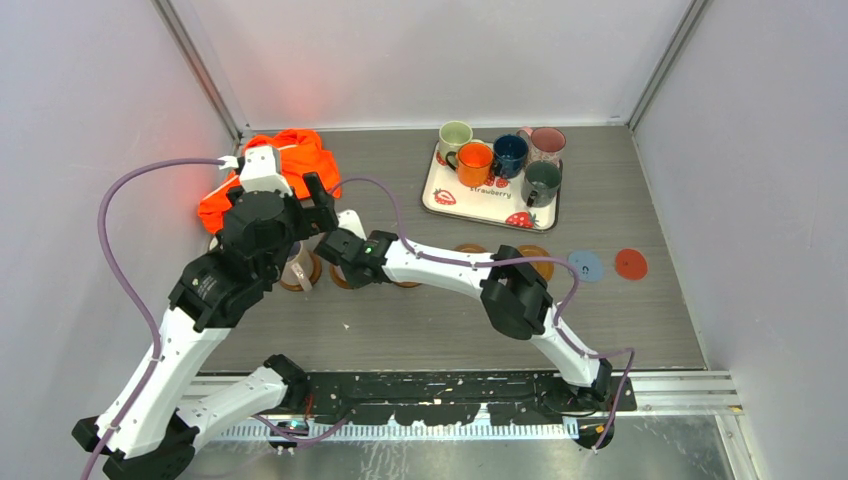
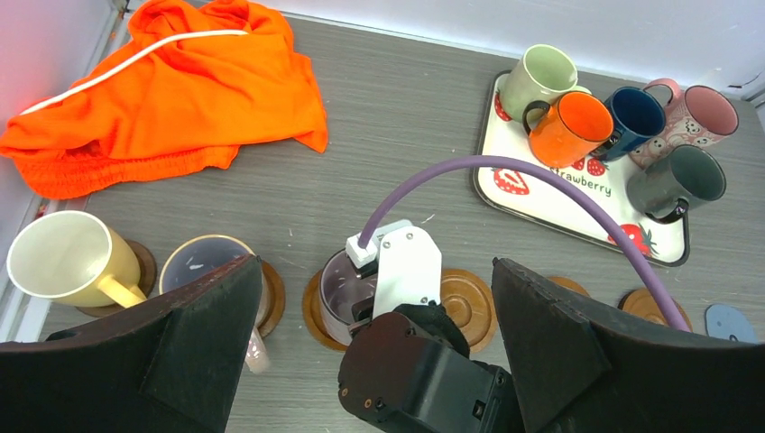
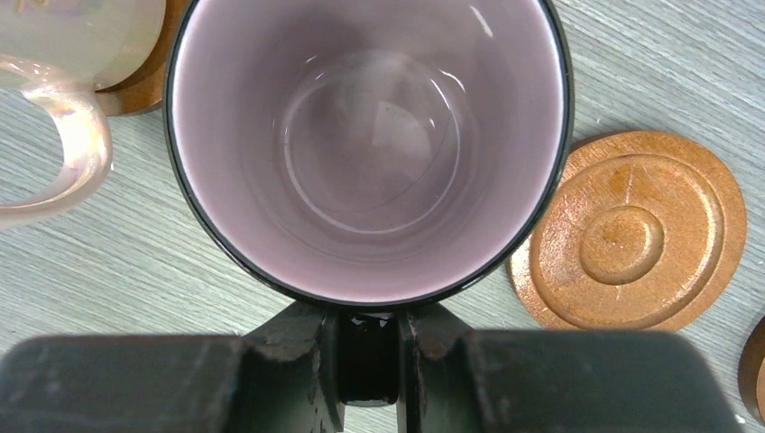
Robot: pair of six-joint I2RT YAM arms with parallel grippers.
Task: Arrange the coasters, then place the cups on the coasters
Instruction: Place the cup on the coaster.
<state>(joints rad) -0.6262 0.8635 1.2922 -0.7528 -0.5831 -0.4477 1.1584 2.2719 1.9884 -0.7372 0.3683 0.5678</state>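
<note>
My right gripper (image 3: 368, 361) is shut on the handle of a lilac cup (image 3: 370, 144) with a dark rim. That cup (image 2: 338, 284) is upright over a brown coaster (image 2: 311, 311); whether it touches the coaster I cannot tell. A bare ringed coaster (image 3: 631, 234) lies just to its right. My left gripper (image 2: 379, 361) hangs open high above these, holding nothing. A cream cup (image 2: 63, 257) and a pearly cup (image 2: 203, 262) stand on coasters at the left. Orange (image 1: 475, 162), navy (image 1: 510, 152) and pale green (image 1: 455, 138) cups, among others, stand on the strawberry tray (image 1: 490, 205).
An orange cloth (image 1: 290, 165) lies bunched at the back left. More brown coasters (image 1: 537, 258), a light-blue one (image 1: 585, 265) and a red one (image 1: 630, 264) lie in a row towards the right. The right arm's purple cable (image 2: 541, 176) arcs over the table.
</note>
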